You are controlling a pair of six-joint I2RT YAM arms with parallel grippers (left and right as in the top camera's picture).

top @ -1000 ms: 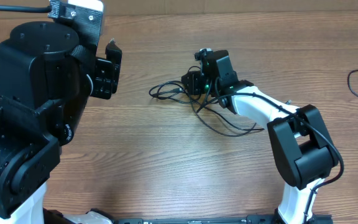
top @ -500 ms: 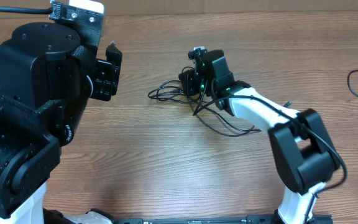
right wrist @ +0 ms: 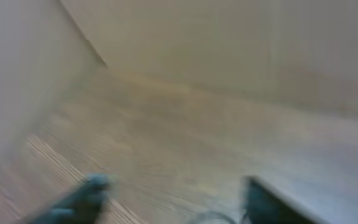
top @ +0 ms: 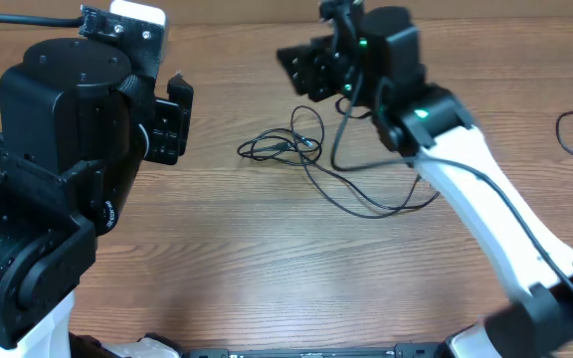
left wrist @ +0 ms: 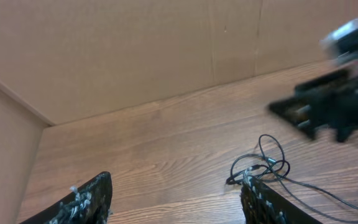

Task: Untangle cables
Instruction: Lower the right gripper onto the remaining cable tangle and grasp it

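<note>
Two arms: left arm [top: 58, 199] and right arm [top: 466, 174]. Two grippers: left gripper [left wrist: 176, 183] and right gripper [right wrist: 174, 185], each with two fingers. One table [top: 247, 259]. One tangle [top: 282, 146] of thin black cables; how many cords are in it is unclear. One separate cord [top: 560, 132] at the right edge.

I see the cables [top: 279, 147], thin black cords in loose tangled loops, lying flat mid-worktop [top: 267, 278], nearer its far edge.
</note>
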